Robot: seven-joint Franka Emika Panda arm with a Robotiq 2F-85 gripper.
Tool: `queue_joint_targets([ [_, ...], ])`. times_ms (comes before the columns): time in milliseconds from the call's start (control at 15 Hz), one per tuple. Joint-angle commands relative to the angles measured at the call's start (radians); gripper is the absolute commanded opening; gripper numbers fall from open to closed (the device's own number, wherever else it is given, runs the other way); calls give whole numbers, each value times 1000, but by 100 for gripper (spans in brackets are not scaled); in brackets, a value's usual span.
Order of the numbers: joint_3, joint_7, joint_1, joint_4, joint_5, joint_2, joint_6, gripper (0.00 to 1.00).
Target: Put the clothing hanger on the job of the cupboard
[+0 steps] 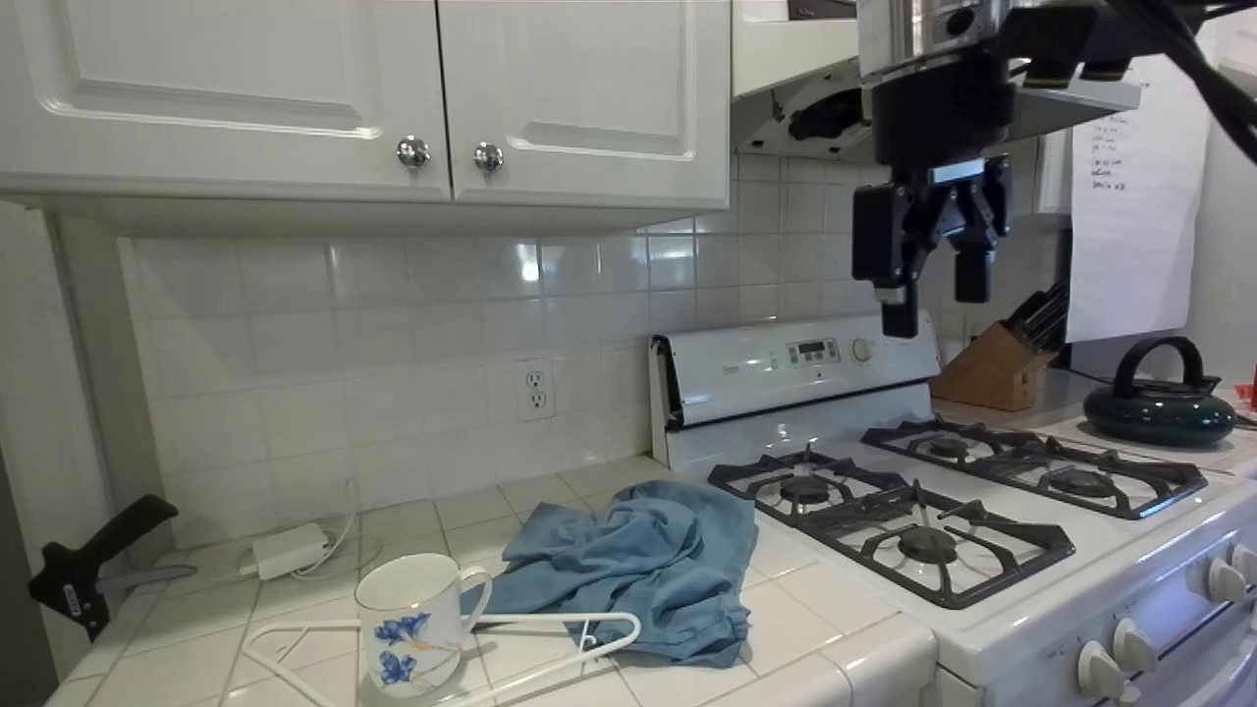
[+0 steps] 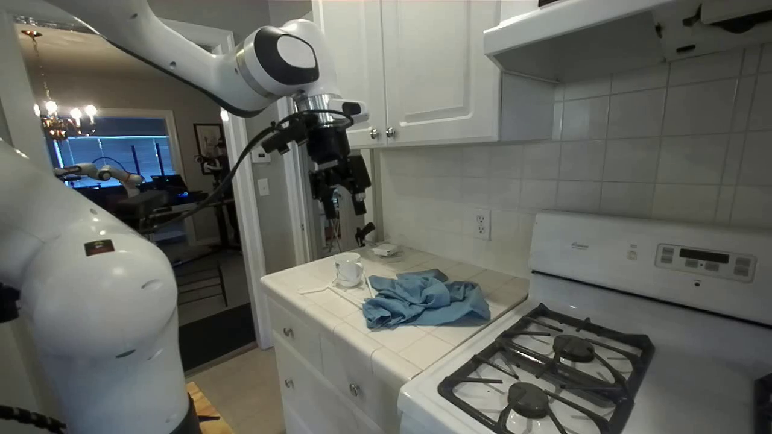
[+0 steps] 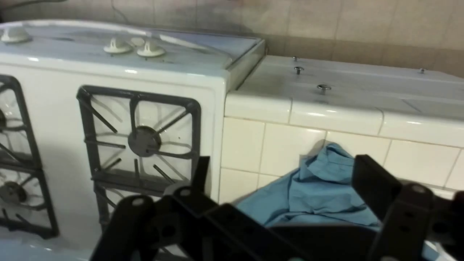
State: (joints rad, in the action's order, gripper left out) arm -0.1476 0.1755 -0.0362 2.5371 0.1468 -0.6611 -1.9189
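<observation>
The white wall cupboard [image 1: 589,88] is cut off at the top in both exterior views. Below it, the tiled worktop [image 1: 815,619] adjoins the stove [image 1: 1021,501], whose lower front is out of my sight. The robot arm [image 2: 102,289] runs past the left and top edges in an exterior view. A crumpled blue cloth [image 2: 422,298] lies on the worktop near the stove. The clothing hanger [image 1: 550,619] lies on the worktop beside the cloth; one end overlaps it in an exterior view, and I cannot tell whether they touch. Its near portion is cut off there, the mug [image 1: 412,624] covers part of it, and white on pale tile makes the rest hard to trace. The claw [image 1: 936,302] hangs in the air, fingers [image 3: 375,185] spread apart; in the wrist view its dark, blurred linkage masks part of the cloth. The mug stands upright; contact between its base and the hanger cannot be determined. Two chrome knobs [image 1: 413,152] project from the cupboard doors.
</observation>
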Motion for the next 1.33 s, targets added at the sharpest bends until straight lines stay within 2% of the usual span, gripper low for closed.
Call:
queue_joint_targets([
  [0, 23, -116, 85, -16, -15, 93, -96, 100],
  [200, 40, -225, 145, -20, -35, 180, -168, 100],
  [667, 93, -552, 237, -30, -73, 389, -451, 100],
  [1000, 104, -818, 298, -72, -228, 513, -531, 100],
  [1200, 83, -895, 299, -106, -290, 577, -568, 100],
  [1267, 67, -865, 286, -112, -259, 599, -594, 100],
])
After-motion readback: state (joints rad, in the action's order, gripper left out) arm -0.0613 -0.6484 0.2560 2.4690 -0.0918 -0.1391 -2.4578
